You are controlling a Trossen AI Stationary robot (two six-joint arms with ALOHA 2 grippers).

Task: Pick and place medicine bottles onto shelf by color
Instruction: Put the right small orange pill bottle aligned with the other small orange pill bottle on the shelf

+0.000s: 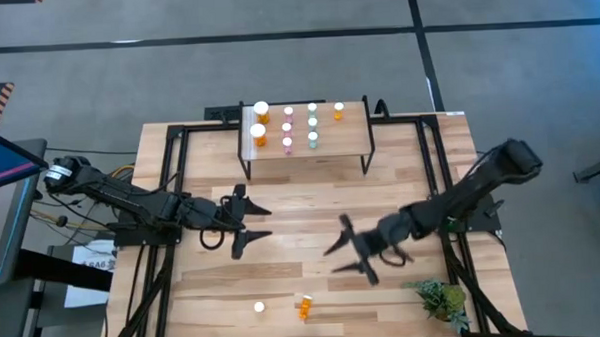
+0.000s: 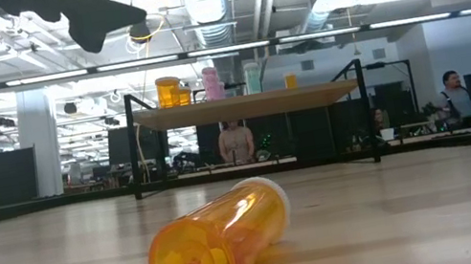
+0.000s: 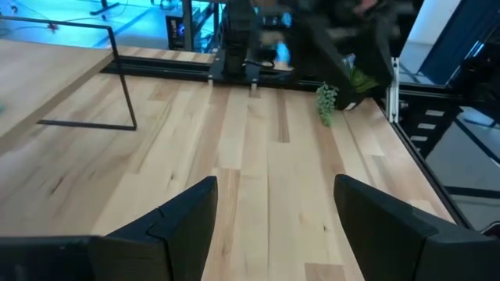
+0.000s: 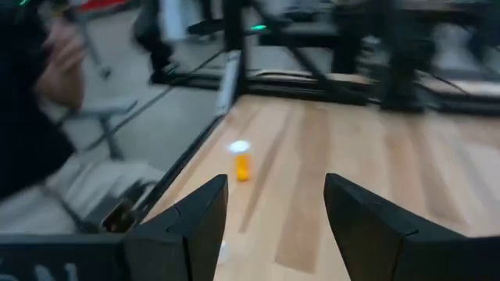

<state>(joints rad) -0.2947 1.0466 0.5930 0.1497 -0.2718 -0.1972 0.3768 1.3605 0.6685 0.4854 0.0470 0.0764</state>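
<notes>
Shelf so far: your shelf [image 1: 304,153] at the far side of the surface [image 1: 312,213] already carries most of the medicine bottles [image 1: 299,127], standing upright; you can count two wide orange ones with big white lids by its left end, pink and teal ones in short rows in the middle, one small orange at the right
Sorting: the colours look grouped in columns, though the caps are too small for you to check each one
Left to do: two pieces remain at the near edge of the surface, an orange bottle lying on its side [image 1: 304,307] and a small white-topped one [image 1: 259,307] just beside it
Left gripper: your left gripper [image 1: 250,222] hangs over the middle-left of the surface, fingers spread wide, holding nothing
Right gripper: your right gripper [image 1: 351,251] sits right of centre, nearer the two leftovers, fingers spread and empty
Progress call: you appear close to the end, with only those last pieces to carry over
Low view only: it shows you the lying bottle [image 2: 221,244] close up, with coloured pills inside, and people in the room behind
Right wrist only: it shows an upright orange bottle with a white cap [image 4: 241,160] ahead of its fingers [image 4: 187,222]
Left wrist only: bare surface and the plant [image 3: 328,100] ahead, no bottle in reach
</notes>
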